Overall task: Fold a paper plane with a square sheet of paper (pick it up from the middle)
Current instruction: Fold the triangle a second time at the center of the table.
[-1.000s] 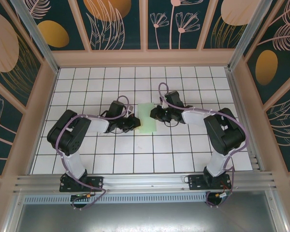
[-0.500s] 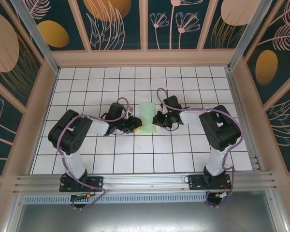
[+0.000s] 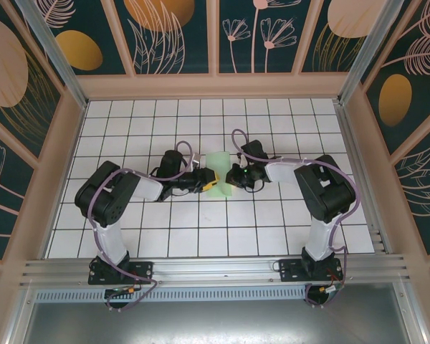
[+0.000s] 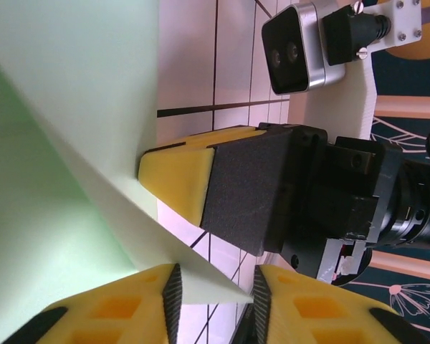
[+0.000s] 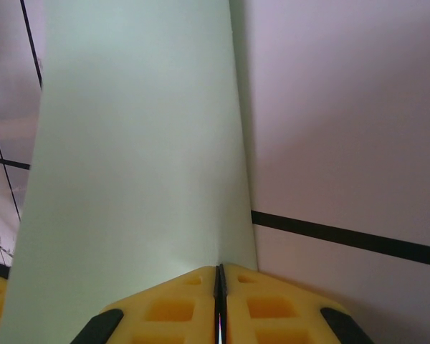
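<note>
A white grid-tiled worktop (image 3: 129,122) is enclosed by dark floral wall panels (image 3: 172,36). Both arms are bent inward, low over the worktop's middle, where the folded pale green paper sheet (image 3: 218,162) is held. In the right wrist view, the right tool (image 3: 233,175) is seen clamped on the sheet's edge. In the left wrist view, the left tool (image 3: 210,181) is seen parted around a corner of the sheet.

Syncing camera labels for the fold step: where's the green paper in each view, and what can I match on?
Top external: green paper sits at the centre of the frame.
Left wrist: green paper covers the left side, with a corner pointing toward the bottom edge.
Right wrist: green paper runs as a tall strip up the centre-left.
Shared landmark: right gripper, yellow-tipped and shut on the paper's edge.
</note>
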Motion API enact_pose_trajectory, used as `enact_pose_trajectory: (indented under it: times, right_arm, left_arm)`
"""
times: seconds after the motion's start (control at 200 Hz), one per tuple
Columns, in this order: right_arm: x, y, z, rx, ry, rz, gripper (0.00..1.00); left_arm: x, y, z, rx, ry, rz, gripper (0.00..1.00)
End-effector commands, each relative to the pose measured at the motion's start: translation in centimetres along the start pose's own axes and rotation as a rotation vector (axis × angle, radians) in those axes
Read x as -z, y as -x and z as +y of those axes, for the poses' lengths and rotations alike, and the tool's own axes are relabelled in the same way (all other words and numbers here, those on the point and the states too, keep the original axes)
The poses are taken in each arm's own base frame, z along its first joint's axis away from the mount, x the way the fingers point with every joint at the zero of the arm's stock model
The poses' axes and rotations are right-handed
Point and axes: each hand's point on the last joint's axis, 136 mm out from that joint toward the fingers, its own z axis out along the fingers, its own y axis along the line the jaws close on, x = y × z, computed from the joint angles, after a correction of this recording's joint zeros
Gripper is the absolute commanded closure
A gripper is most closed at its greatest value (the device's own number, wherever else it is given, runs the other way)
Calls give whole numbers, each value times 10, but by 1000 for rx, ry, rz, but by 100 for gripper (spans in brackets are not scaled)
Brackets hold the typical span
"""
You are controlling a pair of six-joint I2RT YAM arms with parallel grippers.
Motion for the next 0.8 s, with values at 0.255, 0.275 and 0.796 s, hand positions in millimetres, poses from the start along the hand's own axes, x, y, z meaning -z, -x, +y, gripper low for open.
enact_pose_trajectory:
  times: [0.255,0.275,0.796]
  right_arm:
    - [31,13,23,4,106,-72,78]
    - [33,15,23,2,108,-80,77]
    - [37,5,47,97,260,-63,67]
  left_arm:
    - [-13,14,-9,-25,-43,-16,56]
    - [-13,15,-9,-26,-42,-17,56]
    - [-15,15,10,3,10,-30,77]
